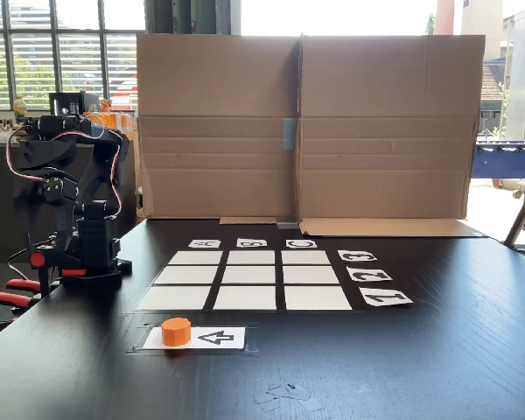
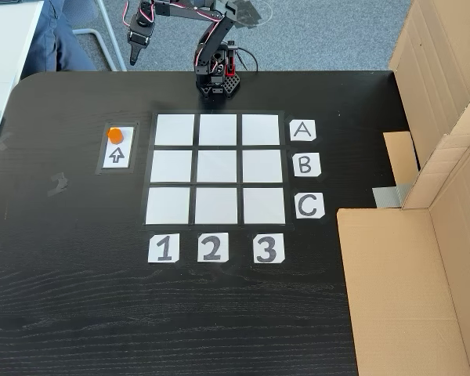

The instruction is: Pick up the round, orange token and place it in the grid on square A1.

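Orange and puck-like, the round, orange token sits nearest on the arrow card, just outside the grid. Square A1 lies bare. Farthest, the folded gripper hangs off the table; whether its fingers are parted, I cannot tell. Nothing is grasped yet: the reach to the token comes next

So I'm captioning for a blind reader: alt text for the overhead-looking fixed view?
An orange token sits on a white arrow card left of a three-by-three white grid on a black table. The folded arm stands behind the grid; cardboard is at right.
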